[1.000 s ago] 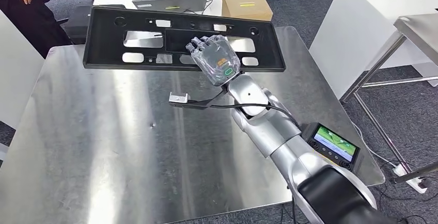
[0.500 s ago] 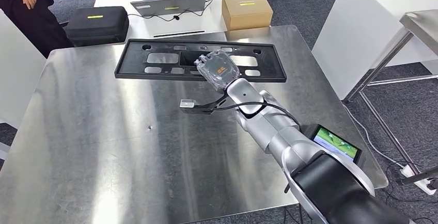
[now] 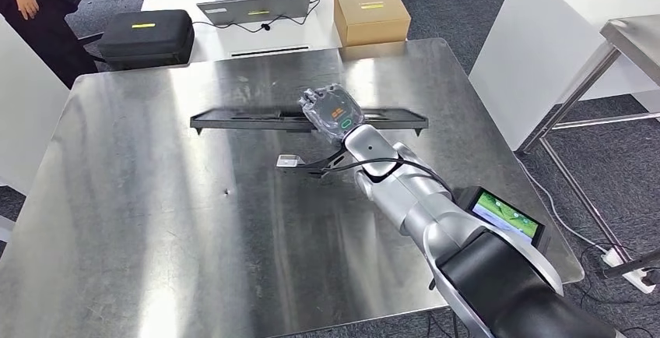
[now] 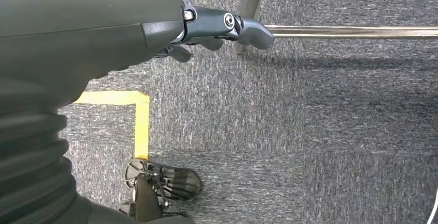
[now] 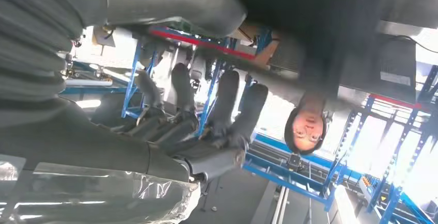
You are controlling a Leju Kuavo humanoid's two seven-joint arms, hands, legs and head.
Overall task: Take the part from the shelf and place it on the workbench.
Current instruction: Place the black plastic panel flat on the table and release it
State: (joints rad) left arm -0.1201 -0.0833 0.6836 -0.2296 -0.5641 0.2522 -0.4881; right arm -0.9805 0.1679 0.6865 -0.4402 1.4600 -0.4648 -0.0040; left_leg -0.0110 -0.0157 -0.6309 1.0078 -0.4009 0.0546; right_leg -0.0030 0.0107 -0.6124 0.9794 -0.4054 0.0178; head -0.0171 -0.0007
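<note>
The part (image 3: 241, 122) is a long black plastic panel with cut-outs. In the head view it appears edge-on, lying level and low over the steel workbench (image 3: 156, 221) near its far middle. My right hand (image 3: 331, 110), in a clear cover, is open by the panel around its middle. In the right wrist view the fingers (image 5: 222, 105) are extended, clear of the dark part (image 5: 320, 22). Whether the panel touches the bench I cannot tell. My left hand (image 4: 217, 28) hangs over grey carpet, fingers loosely extended and holding nothing.
Behind the bench a white table carries a black case (image 3: 148, 30), a laptop (image 3: 253, 3) and a cardboard box (image 3: 371, 12). A person (image 3: 39, 19) stands at the far left. A small screen unit (image 3: 504, 217) sits at the bench's right edge. Another steel table (image 3: 630, 42) stands right.
My right hand has lowered the panel toward the bench and turned it from facing the camera to edge-on and level. The camera view has shifted slightly.
</note>
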